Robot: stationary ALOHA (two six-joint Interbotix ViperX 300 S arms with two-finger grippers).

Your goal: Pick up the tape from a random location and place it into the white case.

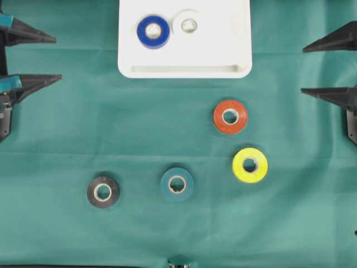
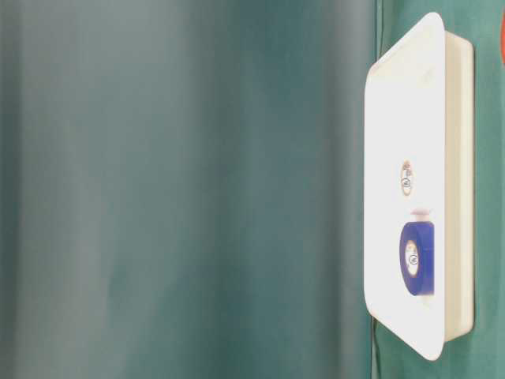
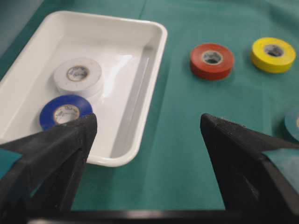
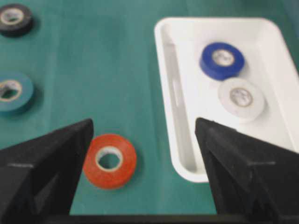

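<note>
Two tape rolls, blue (image 1: 153, 31) and white (image 1: 188, 24), lay in the white case (image 1: 184, 71) at twelve o'clock; four waited on the cloth. Both grippers, left (image 1: 50, 58) and right (image 1: 309, 70), stood spread and empty.

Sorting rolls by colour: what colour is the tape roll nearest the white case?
Orange tape roll, clearest in the overhead view.

No readable text, brand, number or sign in any view; printed marks on inner core labels of blue tape roll (image 3: 66, 113) and white tape roll (image 3: 77, 74) in white case (image 3: 140, 93), too small and blurred to read; same in table-level view, small round labels in roll cores, illegible; core of red tape roll (image 4: 110, 160) on green cloth shows no legible print
</note>
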